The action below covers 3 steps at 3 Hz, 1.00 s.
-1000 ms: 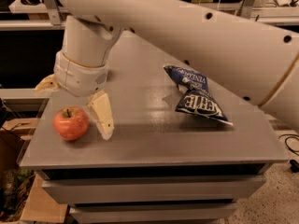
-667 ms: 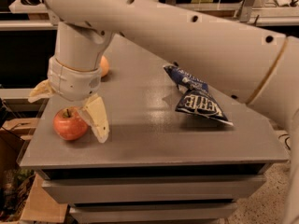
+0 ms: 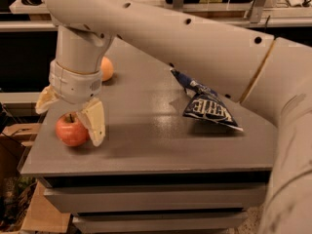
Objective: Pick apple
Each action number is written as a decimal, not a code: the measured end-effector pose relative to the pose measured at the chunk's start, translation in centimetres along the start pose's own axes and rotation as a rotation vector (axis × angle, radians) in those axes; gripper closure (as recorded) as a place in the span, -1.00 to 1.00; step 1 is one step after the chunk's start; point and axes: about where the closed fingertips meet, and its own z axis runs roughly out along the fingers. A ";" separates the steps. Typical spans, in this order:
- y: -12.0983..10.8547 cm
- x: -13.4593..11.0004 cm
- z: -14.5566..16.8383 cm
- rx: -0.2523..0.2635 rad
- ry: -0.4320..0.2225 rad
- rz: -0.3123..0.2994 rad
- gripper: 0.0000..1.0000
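Observation:
The red apple (image 3: 71, 130) with a short dark stem sits near the front left corner of the grey table (image 3: 146, 145). My gripper (image 3: 68, 124) hangs at a tilt over it, open. One cream finger (image 3: 94, 122) is at the apple's right side, close to or touching it. The other finger (image 3: 46, 99) is behind the apple to its left. The apple lies between them and rests on the table.
A smaller plain orange fruit (image 3: 106, 68) sits behind the gripper, partly hidden by the wrist. A dark blue chip bag (image 3: 208, 105) lies right of centre. The table's left and front edges are close to the apple. Cardboard boxes (image 3: 14, 130) stand on the floor at left.
The gripper has moved left and come down over the apple, so that its fingers now straddle the apple. The apple and the bag have not moved.

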 end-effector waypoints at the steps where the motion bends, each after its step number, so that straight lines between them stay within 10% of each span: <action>1: -0.3 0.8 -0.1 0.001 0.001 0.009 -0.19; 3: -1.1 2.4 -1.7 0.021 0.021 0.021 0.76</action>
